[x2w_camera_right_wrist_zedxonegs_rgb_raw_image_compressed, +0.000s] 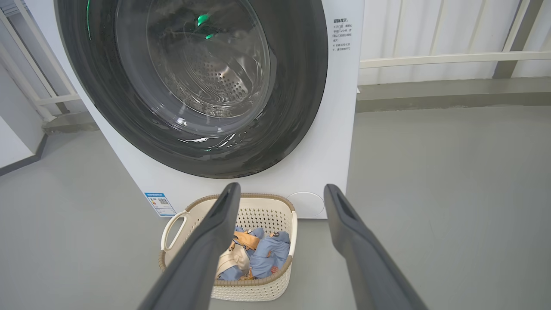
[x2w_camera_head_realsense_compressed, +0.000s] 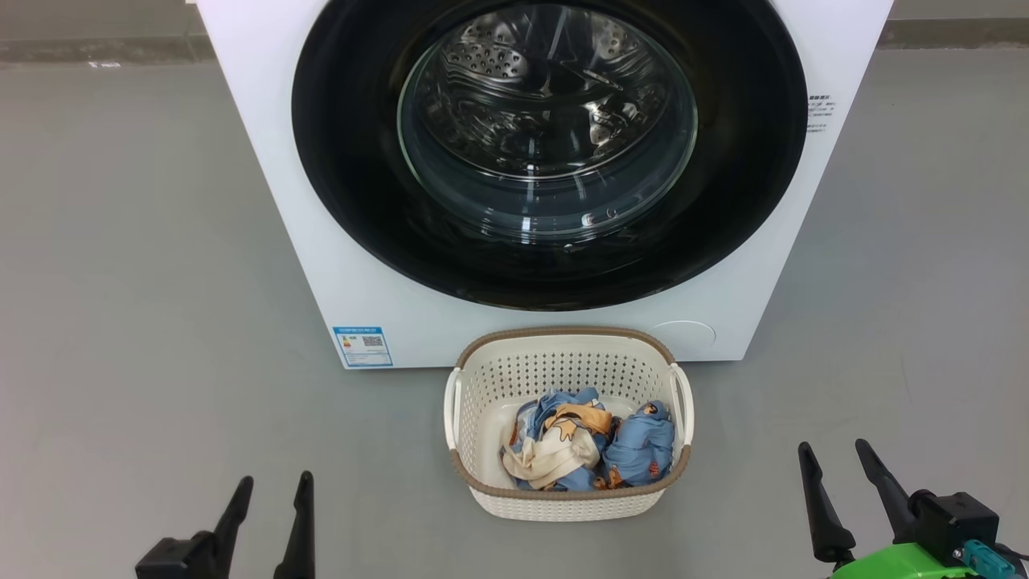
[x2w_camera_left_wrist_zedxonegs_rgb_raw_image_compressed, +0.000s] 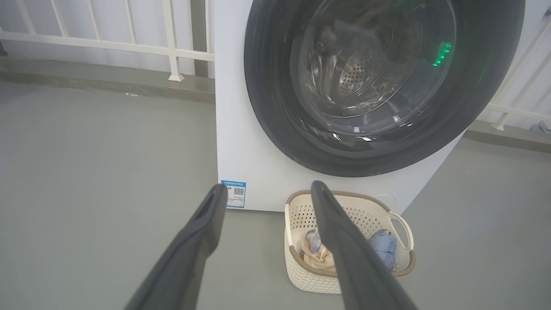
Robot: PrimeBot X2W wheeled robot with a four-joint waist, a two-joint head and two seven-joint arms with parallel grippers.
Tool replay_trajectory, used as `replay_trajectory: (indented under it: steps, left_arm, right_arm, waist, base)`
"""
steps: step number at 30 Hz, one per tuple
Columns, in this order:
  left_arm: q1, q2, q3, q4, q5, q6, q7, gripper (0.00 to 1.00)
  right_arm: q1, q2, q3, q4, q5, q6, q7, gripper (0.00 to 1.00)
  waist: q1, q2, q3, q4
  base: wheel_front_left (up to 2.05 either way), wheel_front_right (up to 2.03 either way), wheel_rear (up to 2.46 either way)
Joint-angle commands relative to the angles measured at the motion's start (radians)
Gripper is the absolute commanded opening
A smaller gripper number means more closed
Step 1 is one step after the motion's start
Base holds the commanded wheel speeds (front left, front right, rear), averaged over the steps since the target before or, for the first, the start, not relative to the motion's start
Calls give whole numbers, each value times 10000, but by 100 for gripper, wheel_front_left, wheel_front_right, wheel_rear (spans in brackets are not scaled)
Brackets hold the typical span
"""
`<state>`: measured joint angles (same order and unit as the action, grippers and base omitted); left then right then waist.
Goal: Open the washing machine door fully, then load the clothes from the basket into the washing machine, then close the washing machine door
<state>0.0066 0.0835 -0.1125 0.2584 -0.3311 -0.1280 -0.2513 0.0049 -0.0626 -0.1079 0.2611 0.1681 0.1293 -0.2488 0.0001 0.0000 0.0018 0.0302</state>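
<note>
The white washing machine (x2w_camera_head_realsense_compressed: 281,201) stands ahead with its round black-rimmed door (x2w_camera_head_realsense_compressed: 354,161) closed flush against the front; the steel drum shows through the glass bowl (x2w_camera_head_realsense_compressed: 547,121). On the floor before it sits the cream basket (x2w_camera_head_realsense_compressed: 563,503) holding the clothes (x2w_camera_head_realsense_compressed: 591,442), two light blue bundles with orange and cream prints. My left gripper (x2w_camera_head_realsense_compressed: 273,486) is open at the lower left, well left of the basket. Low on the right, my right gripper (x2w_camera_head_realsense_compressed: 832,452) is open too, with nothing between its fingers. The wrist views show the door (x2w_camera_left_wrist_zedxonegs_rgb_raw_image_compressed: 275,107) (x2w_camera_right_wrist_zedxonegs_rgb_raw_image_compressed: 301,86), basket (x2w_camera_left_wrist_zedxonegs_rgb_raw_image_compressed: 301,275) (x2w_camera_right_wrist_zedxonegs_rgb_raw_image_compressed: 258,292) and clothes (x2w_camera_left_wrist_zedxonegs_rgb_raw_image_compressed: 385,245) (x2w_camera_right_wrist_zedxonegs_rgb_raw_image_compressed: 267,254) beyond each open gripper (x2w_camera_left_wrist_zedxonegs_rgb_raw_image_compressed: 269,189) (x2w_camera_right_wrist_zedxonegs_rgb_raw_image_compressed: 282,191).
Grey floor (x2w_camera_head_realsense_compressed: 120,322) spreads on both sides of the machine. A white railing (x2w_camera_left_wrist_zedxonegs_rgb_raw_image_compressed: 129,43) on a low kerb runs behind it on the left, and a railing (x2w_camera_right_wrist_zedxonegs_rgb_raw_image_compressed: 452,58) with a white wall lies behind on the right. A blue label (x2w_camera_head_realsense_compressed: 362,346) marks the machine's lower front.
</note>
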Motion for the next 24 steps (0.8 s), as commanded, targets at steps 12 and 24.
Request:
replay_trajectory:
  steps: [12, 24]
  left_arm:
    - [-389, 166, 430, -86, 531, -27, -105, 100]
    - [-477, 195, 506, -115, 502, -27, -105, 100]
  right_arm:
    - [-162, -19, 217, -270, -166, 14, -130, 100]
    - [-245, 17, 247, -309, -162, 14, -130, 100]
  waist:
    - [-1, 0, 49, -28]
    - [-1, 0, 234, -22]
  base:
    - [23, 23, -45]
    - [106, 106, -211]
